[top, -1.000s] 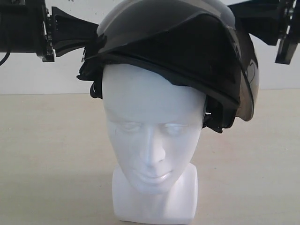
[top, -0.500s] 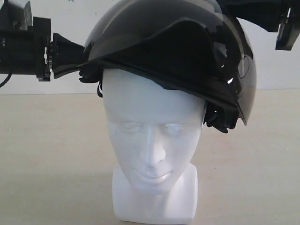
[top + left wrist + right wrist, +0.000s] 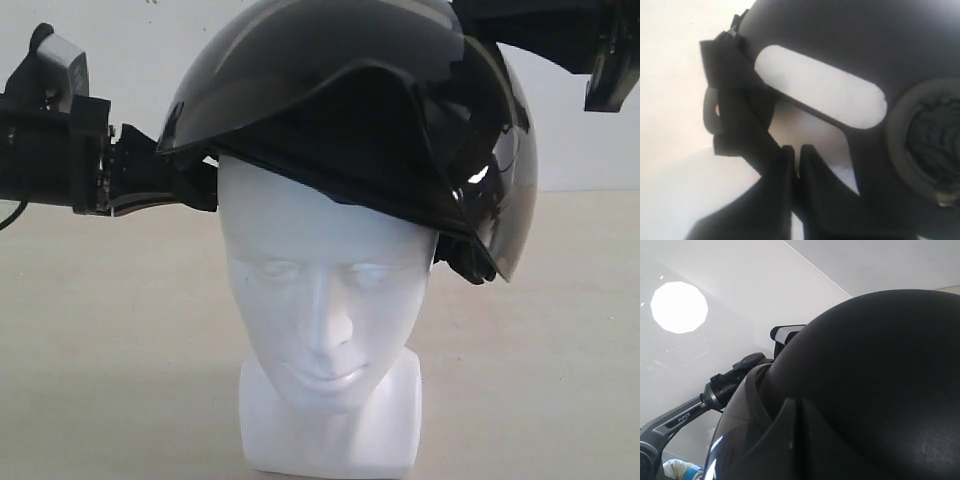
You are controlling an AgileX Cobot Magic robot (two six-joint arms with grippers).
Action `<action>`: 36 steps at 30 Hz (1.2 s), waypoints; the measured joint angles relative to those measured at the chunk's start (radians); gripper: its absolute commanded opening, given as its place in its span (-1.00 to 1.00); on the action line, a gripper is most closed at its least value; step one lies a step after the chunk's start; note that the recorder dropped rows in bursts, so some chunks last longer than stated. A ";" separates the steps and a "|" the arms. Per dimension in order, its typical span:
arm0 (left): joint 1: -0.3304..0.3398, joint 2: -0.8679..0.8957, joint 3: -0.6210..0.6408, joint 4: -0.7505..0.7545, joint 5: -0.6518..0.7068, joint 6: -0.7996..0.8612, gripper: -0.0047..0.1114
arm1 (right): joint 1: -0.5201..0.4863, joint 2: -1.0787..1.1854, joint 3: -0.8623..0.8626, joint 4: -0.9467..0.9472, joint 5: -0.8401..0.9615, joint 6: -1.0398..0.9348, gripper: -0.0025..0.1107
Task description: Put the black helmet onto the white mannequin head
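Observation:
The black helmet (image 3: 350, 110) sits tilted over the crown of the white mannequin head (image 3: 325, 290), with its smoke-tinted visor (image 3: 510, 190) hanging lower on the right. My left gripper (image 3: 192, 182) comes in from the left and is shut on the helmet's black strap and lining edge beside the forehead. In the left wrist view the left gripper (image 3: 796, 162) pinches that black padding below the white label (image 3: 820, 90). My right gripper (image 3: 468, 40) is shut on the helmet's upper right side. In the right wrist view the right gripper (image 3: 799, 412) lies against the shell (image 3: 875, 370).
The head's blocky base (image 3: 330, 430) stands on a beige table (image 3: 110, 340) in front of a white wall. Both black arms (image 3: 50, 150) flank the helmet at head height. A round ceiling light (image 3: 679, 307) shows in the right wrist view.
The helmet has come down and rolled lower on the left over the crown. My left gripper has dropped with it, and the visor has swung slightly inward on the right.

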 measured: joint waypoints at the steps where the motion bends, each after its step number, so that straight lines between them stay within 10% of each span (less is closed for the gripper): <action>1: 0.016 -0.006 0.003 0.006 -0.007 0.000 -0.84 | 0.000 0.000 0.000 0.007 0.005 0.000 -0.96; 12: 0.224 -0.123 -0.009 0.025 -0.026 -0.029 -0.84 | 0.000 -0.002 -0.101 -0.051 0.002 0.039 -0.96; 36: 0.041 -0.076 -0.364 0.027 -0.032 -0.082 -0.84 | -0.117 -0.080 0.149 -0.448 -0.204 0.313 -0.96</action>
